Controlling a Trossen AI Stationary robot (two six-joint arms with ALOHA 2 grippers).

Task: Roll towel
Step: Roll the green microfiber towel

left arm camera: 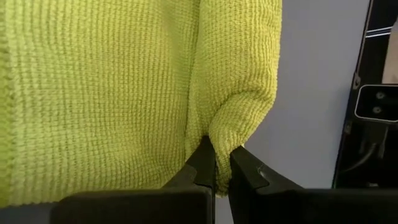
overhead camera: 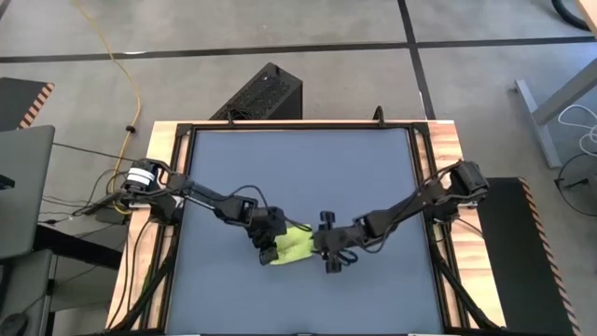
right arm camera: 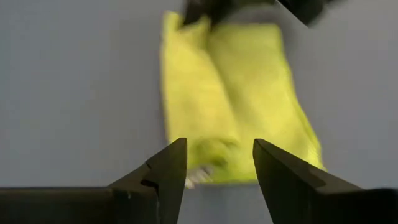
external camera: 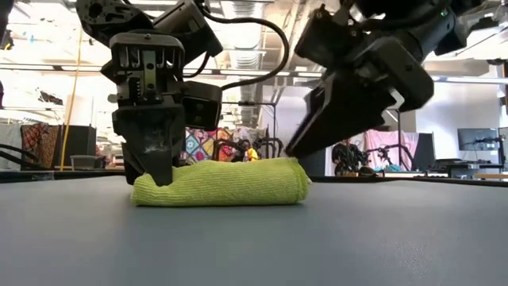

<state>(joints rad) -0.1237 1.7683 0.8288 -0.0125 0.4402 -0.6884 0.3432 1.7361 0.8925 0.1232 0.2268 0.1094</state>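
The lime towel [overhead camera: 294,245] lies folded over into a low, thick bundle on the dark blue-grey table [overhead camera: 298,168], near the table's middle. In the low view the towel [external camera: 222,184] rests flat on its underside. My left gripper [left arm camera: 222,165] is at the towel's left end, shut on a fold of it. My right gripper [right arm camera: 219,163] stands at the towel's right end, open, its fingers just short of the cloth's edge [right arm camera: 217,177] and touching nothing that I can see. My left gripper pinches a fold of the towel's rolled-over edge [left arm camera: 227,134] between its two fingertips. The fingers [external camera: 155,159] come from above, pointing down at the towel's left end. The towel lies on the table, slack.
The table's wooden frame [overhead camera: 168,140] runs around the dark surface. A black box [overhead camera: 261,93] stands on the floor beyond the far edge. Free table surface lies toward the far and near edges.
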